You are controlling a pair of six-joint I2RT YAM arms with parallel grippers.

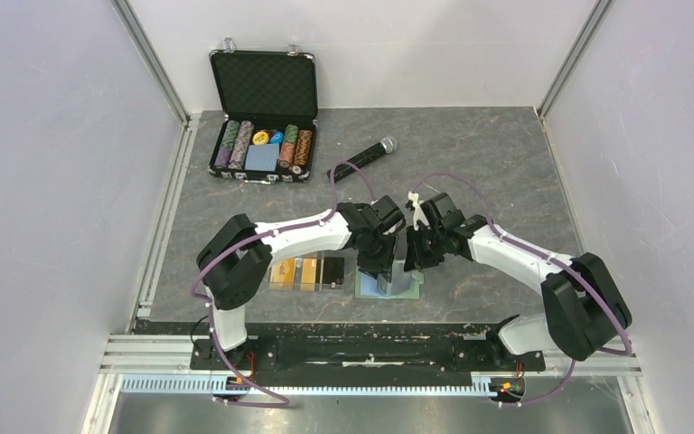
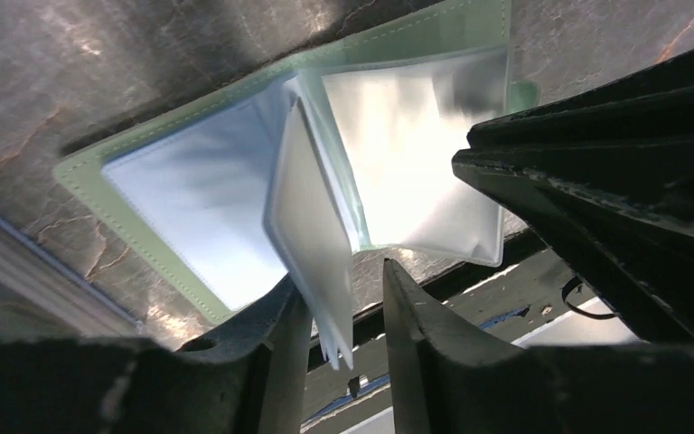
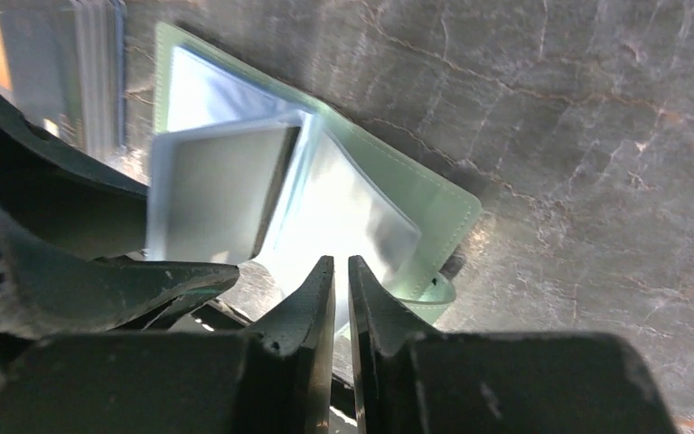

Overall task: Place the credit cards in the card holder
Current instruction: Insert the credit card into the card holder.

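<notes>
Sleeves [image 2: 312, 226] of clear plastic, probably floppy and slick, fill the open card holder [image 1: 407, 289] at 6 o'clock on the table [image 1: 506, 163]; grip a free edge. The left gripper [image 2: 342, 278] is spread around one upright sleeve. The right gripper [image 3: 342, 260] is nearly pressed together. The credit cards [image 1: 307, 271] lie at the holder's 9 o'clock.

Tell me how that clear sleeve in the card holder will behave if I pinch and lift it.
The sleeve standing between the left fingers looks thin and glossy, so it is probably floppy and may slip from a light pinch. It joins the card holder at its fold, and that looks light, so lifting may drag the holder along.
</notes>
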